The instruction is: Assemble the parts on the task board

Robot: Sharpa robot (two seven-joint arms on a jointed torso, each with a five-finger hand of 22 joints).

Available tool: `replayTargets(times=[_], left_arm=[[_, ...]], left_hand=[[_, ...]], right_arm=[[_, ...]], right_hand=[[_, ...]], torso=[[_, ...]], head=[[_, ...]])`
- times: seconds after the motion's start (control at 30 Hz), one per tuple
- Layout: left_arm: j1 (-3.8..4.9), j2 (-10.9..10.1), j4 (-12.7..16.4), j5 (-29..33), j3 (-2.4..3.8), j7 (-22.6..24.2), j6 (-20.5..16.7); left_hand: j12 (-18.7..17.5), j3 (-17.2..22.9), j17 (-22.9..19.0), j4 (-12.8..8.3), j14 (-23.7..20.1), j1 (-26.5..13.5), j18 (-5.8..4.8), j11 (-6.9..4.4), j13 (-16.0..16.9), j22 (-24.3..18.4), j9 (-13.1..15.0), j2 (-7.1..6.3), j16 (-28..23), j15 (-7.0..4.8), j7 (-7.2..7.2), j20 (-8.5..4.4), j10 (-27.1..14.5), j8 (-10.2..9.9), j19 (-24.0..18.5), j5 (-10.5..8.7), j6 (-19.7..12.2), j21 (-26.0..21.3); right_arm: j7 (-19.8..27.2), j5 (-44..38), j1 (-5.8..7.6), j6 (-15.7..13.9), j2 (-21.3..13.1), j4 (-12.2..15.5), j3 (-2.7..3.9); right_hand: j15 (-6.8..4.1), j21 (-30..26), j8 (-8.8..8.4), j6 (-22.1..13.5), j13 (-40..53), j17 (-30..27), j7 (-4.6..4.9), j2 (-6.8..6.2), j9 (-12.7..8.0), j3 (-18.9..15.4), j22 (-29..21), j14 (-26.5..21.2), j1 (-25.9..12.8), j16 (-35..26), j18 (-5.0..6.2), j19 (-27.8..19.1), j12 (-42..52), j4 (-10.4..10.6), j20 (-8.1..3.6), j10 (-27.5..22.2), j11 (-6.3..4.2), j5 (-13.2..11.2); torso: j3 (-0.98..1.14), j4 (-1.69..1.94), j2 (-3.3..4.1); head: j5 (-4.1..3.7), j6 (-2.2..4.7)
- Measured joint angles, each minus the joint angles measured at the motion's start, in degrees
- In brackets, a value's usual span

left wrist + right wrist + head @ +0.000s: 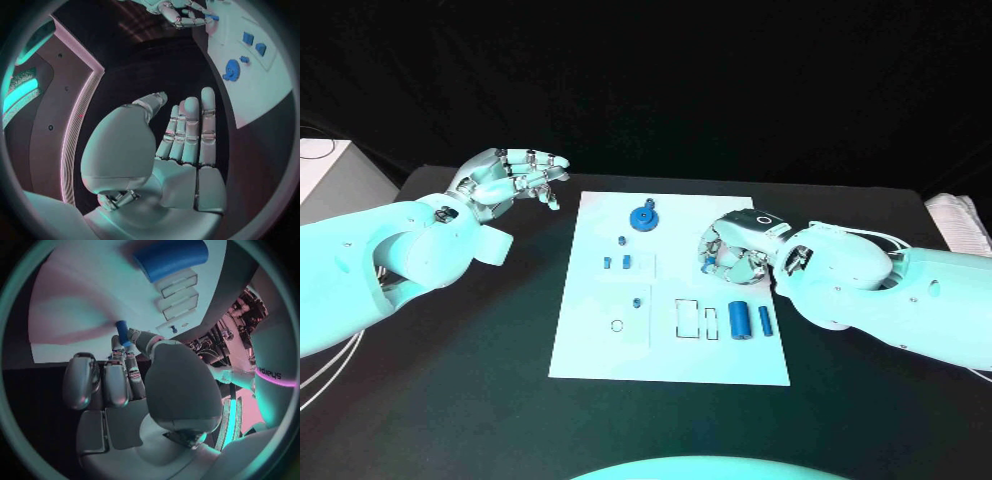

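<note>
The white task board [668, 345] lies mid-table. On it are a blue gear [645, 217], small blue pieces [629, 261] and two blue cylinders [738, 322] beside empty slots [687, 318]. My right hand [733, 250] hovers over the board's right edge, fingers curled down, and pinches a small blue part [122, 331] between thumb and fingertips. A blue cylinder [170, 257] and the slots [178, 290] lie beyond it in the right wrist view. My left hand [516, 180] is raised off the board's far left corner, fingers [190, 132] loosely bent and close together, holding nothing. The gear [232, 70] shows past it.
The black table [473, 380] surrounds the board. A white box [326, 165] stands at the far left edge, and a pale folded object [963, 220] lies at the far right edge.
</note>
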Motion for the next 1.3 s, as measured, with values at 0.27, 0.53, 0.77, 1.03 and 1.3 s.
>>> replayTargets(times=[0.27,0.53,0.77,1.03,1.3], left_arm=[[0.0,0.03,-0.12,0.0,0.0,-0.06,0.06],[-0.02,0.32,-0.52,0.01,-0.01,-0.07,0.13],[-0.08,0.73,-0.78,0.01,-0.01,-0.07,0.17],[-0.2,1.0,-0.82,0.05,-0.02,-0.07,0.23],[-0.24,1.56,-0.83,0.16,-0.02,0.0,0.24]], left_hand=[[0.0,0.0,0.0,0.0,0.0,0.0,-0.01,0.0,0.0,0.0,0.0,0.0,0.0,0.0,0.0,0.0,0.0,0.0,0.0,0.0,0.0,0.0],[0.0,0.0,-0.01,0.0,0.0,0.0,0.0,0.0,0.01,0.0,0.0,0.0,0.0,0.0,0.0,0.0,0.0,0.0,0.0,0.0,0.0,0.0],[0.0,0.0,-0.01,0.0,0.0,0.0,-0.01,0.0,0.01,0.01,0.0,0.0,0.0,0.0,0.0,0.0,0.0,0.0,0.0,0.0,0.0,0.0],[0.0,-0.01,0.06,0.33,0.0,0.0,0.0,0.0,-0.06,0.01,0.0,0.0,0.0,0.0,0.0,0.0,0.0,0.0,0.0,0.0,0.0,0.0],[0.0,-0.01,0.05,0.33,0.0,0.0,-0.01,0.0,-0.06,0.01,0.0,0.0,0.0,0.0,0.0,0.0,0.0,0.0,0.0,0.0,0.0,0.0]], right_arm=[[-0.84,-1.56,-0.13,-1.82,-0.13,1.12,-0.03],[-1.08,-2.28,1.01,-3.6,-1.34,4.32,0.26],[-1.07,-2.06,2.79,-4.7,-2.08,8.0,0.81],[-0.64,-1.07,2.19,-5.78,2.33,9.86,0.88],[0.24,-0.67,-1.48,-6.5,8.87,8.53,0.36]], right_hand=[[0.0,0.31,0.23,0.08,0.01,-0.08,-0.07,-0.2,0.35,0.17,0.24,0.0,0.2,0.0,-0.87,0.0,-0.11,-0.17,0.0,0.37,0.38,-0.11],[0.01,0.31,0.23,0.08,0.04,0.06,-0.08,-0.05,0.54,0.23,0.44,0.01,0.35,-0.01,-0.87,0.0,-0.29,-0.23,0.0,0.37,0.38,-0.31],[0.01,0.55,0.22,0.28,0.06,0.09,0.12,-0.05,0.53,0.24,0.51,0.0,0.35,-0.03,-0.87,-0.01,-0.1,-0.25,0.0,0.37,0.38,-0.33],[0.01,0.55,0.21,0.28,0.06,0.08,0.12,-0.05,0.62,0.46,0.51,0.0,0.35,-0.03,-0.87,-0.01,-0.1,-0.47,0.0,0.37,0.37,-0.54],[0.01,0.55,0.21,0.28,0.06,0.08,0.12,-0.05,0.68,0.47,0.5,0.0,0.35,-0.03,-0.87,-0.01,-0.11,-0.48,0.0,0.37,0.37,-0.68]], torso=[[0.0,-0.01,-0.01],[0.01,-0.02,-0.11],[-0.01,0.03,-0.11],[-0.01,-0.08,-0.08],[-0.12,0.01,-0.1]], head=[[0.08,-0.06],[0.12,0.07],[0.21,0.13],[0.92,0.02],[1.36,0.05]])
